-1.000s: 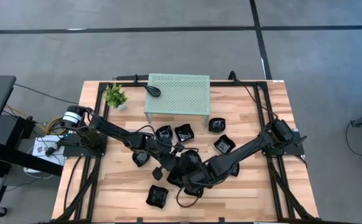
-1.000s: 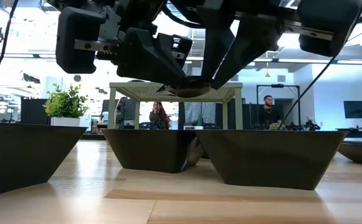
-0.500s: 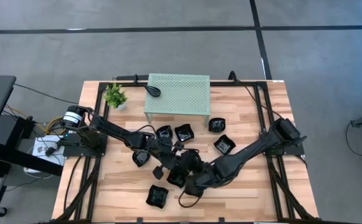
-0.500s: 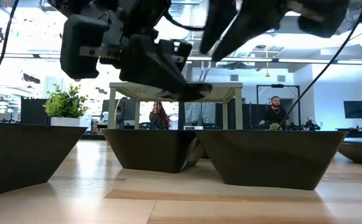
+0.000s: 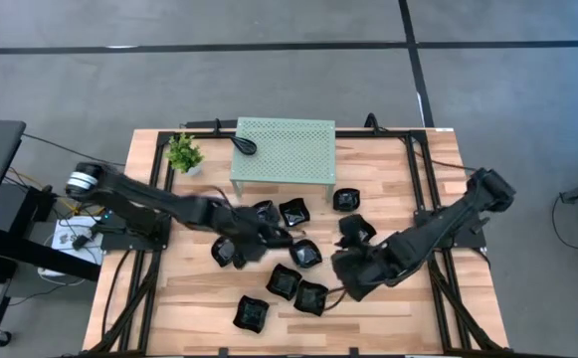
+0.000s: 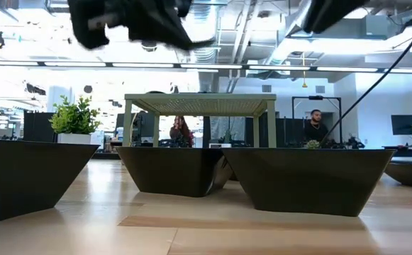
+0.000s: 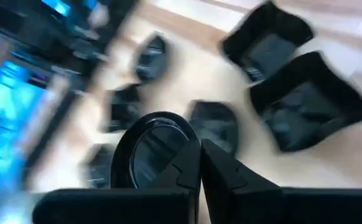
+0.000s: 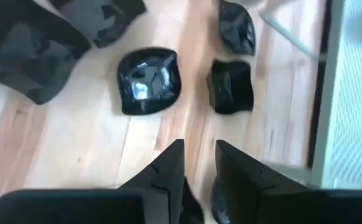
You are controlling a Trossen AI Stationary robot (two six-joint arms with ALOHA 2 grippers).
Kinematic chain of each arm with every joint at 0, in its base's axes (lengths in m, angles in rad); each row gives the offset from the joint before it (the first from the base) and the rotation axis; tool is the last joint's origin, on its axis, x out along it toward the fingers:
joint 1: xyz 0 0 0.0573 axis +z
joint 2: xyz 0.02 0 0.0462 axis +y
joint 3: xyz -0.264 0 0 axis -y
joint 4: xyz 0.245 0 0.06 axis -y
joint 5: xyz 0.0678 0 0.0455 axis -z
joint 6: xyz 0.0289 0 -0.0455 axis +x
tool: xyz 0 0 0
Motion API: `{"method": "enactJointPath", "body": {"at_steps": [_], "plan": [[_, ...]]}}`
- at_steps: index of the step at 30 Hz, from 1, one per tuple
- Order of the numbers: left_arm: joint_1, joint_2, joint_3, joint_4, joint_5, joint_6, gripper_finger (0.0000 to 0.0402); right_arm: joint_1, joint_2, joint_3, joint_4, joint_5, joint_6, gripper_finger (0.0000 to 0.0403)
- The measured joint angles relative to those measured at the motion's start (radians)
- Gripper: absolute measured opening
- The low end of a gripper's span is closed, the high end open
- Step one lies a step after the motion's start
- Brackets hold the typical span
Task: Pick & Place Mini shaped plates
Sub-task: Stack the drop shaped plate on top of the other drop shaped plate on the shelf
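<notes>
From above, mini plates (image 5: 306, 254) lie scattered before the green stand (image 5: 284, 149), with the left gripper (image 5: 274, 237) among them and the right gripper (image 5: 351, 270) farther out. The left wrist view shows its jaws pinched on a round plate (image 7: 159, 146)'s rim. The right wrist view shows narrowly parted, empty jaws. The plates look glossy, stiff and light, probably slippery, so the raised rim seems the best hold.

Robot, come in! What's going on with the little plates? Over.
Left gripper shut on round plate, held high. Right gripper open, empty. Loose plates scattered underneath both.
</notes>
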Motion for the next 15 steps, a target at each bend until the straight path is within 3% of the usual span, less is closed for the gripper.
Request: {"method": "enactJointPath", "body": {"at_steps": [6, 8, 12, 15], "plan": [[0.200, -0.260, 0.018, -0.171, 0.041, 0.150, 0.0008, -0.005, -0.041, -0.172, 0.162, 0.087, -0.001, 0.0085], [0.313, -0.315, 0.017, -0.230, 0.128, 0.189, 0.0008, -0.018, -0.037, -0.206, 0.220, 0.125, -0.063, 0.0085], [0.555, -0.353, 0.017, -0.285, 0.395, 0.254, 0.0007, -0.061, -0.038, -0.251, 0.345, 0.143, -0.185, 0.0085], [0.700, -0.321, 0.017, -0.283, 0.471, 0.278, 0.0008, -0.100, -0.038, -0.251, 0.386, 0.143, -0.225, 0.0085]]}}
